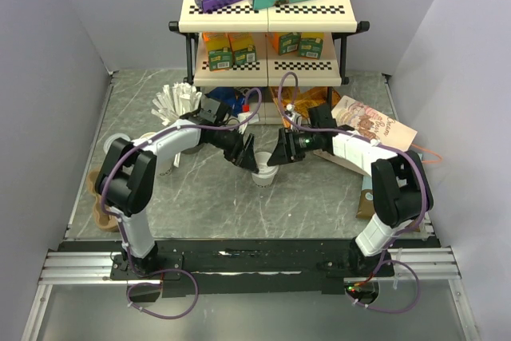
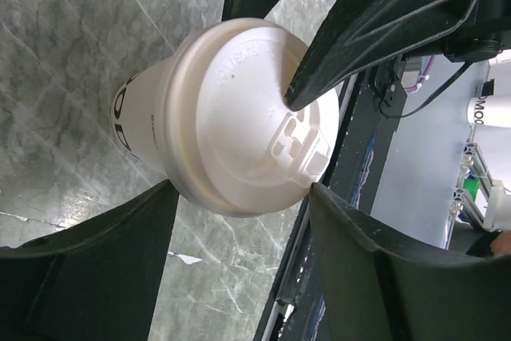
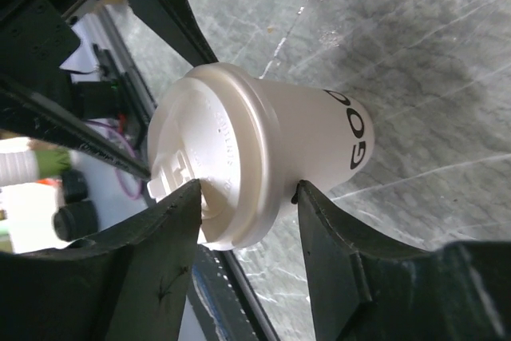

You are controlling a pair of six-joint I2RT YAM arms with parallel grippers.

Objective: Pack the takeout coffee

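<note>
Packing target: takeout coffee stands upright mid-table, white lid seated on its rim
Left gripper: fingers spread, lid edge sits between the tips, can't tell if it's squeezing
Right gripper: fingers apart, 1 tip on the lid top, the other against the cup wall under the rim, grip unclear
In the way: both grippers crowd the cup from opposite sides
Around: 2-tier shelf with boxes behind, stick cup back-left, printed paper bag right

Small white paper takeout coffee, capped in white with raised sip spout, dark lettering on side; stands upright on grey marbled surface, mid-frame.
</note>
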